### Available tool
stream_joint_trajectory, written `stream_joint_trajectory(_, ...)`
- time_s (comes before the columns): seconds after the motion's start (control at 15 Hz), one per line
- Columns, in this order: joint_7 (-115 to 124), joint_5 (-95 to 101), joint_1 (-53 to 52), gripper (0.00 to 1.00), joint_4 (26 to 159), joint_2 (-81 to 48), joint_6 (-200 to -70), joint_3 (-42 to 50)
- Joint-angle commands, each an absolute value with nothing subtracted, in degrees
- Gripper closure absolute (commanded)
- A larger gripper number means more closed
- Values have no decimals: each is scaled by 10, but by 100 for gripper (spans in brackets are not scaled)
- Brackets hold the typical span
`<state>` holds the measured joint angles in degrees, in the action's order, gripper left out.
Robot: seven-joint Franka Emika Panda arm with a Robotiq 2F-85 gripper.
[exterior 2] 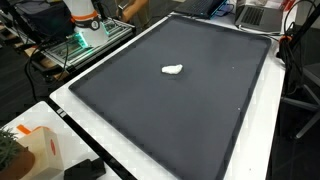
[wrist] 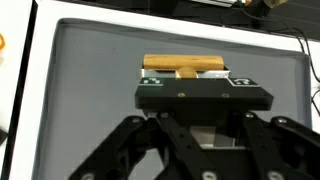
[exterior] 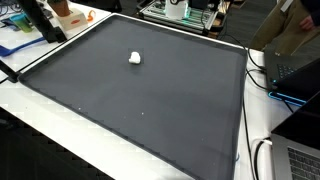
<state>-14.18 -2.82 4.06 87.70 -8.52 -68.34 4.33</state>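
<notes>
- Gripper (wrist: 188,82) shows in the wrist view only: black linkage fills the bottom of the frame, with a flat black bar across its top
- Jaws are about half open, with a metal tool with a tan wooden handle (wrist: 185,65) sitting at the gripper
- It looks pinched there, but the contact itself is hidden behind the bar
- Handle is a short horizontal bar with a stub below it, lying level and parallel to the black bar
- Tool is up in the gripper above the mat (wrist: 90,60), seen against its far half and not lying on it
- Mat is dark grey and rectangular, and fills most of both exterior views (exterior: 150,110) (exterior 2: 190,115)
- White table (exterior: 60,125) (exterior 2: 100,140) frames the mat as a pale border
- Small white lump (exterior: 135,57) (exterior 2: 173,70) lies alone on the mat, well apart from every edge
- Can't tell where the lump is in the wrist view, the gripper body covers the middle
- Orange-white item (exterior: 65,12) (exterior 2: 40,150) stands off the mat, near one corner
- Laptop (exterior: 305,160) sits on the table beside the mat's edge, clear of it
</notes>
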Motion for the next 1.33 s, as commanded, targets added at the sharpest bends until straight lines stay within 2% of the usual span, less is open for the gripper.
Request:
stream_joint_trajectory(0.0, -138, -30, 45, 53, 886, -75, -684, 40)
stream_joint_trajectory(0.07, -136, -31, 45, 53, 894, -69, -686, 40)
stream_joint_trajectory(0.13, -134, -32, 43, 78, 898, -67, -688, 39)
stream_joint_trajectory(0.8, 105, -91, 57, 78, 1161, 150, -882, 52)
stream_joint_trajectory(1.0, 207, -72, 45, 78, 1202, 189, -960, 12)
stream_joint_trajectory(1.07, 226, -47, 41, 78, 1204, 190, -964, -6)
stream_joint_trajectory(1.13, 174, -70, 50, 78, 1170, 157, -935, 19)
stream_joint_trajectory(1.2, 185, -67, 46, 53, 1176, 163, -940, 8)
stream_joint_trajectory(1.27, 186, -67, 44, 53, 1175, 163, -940, 6)
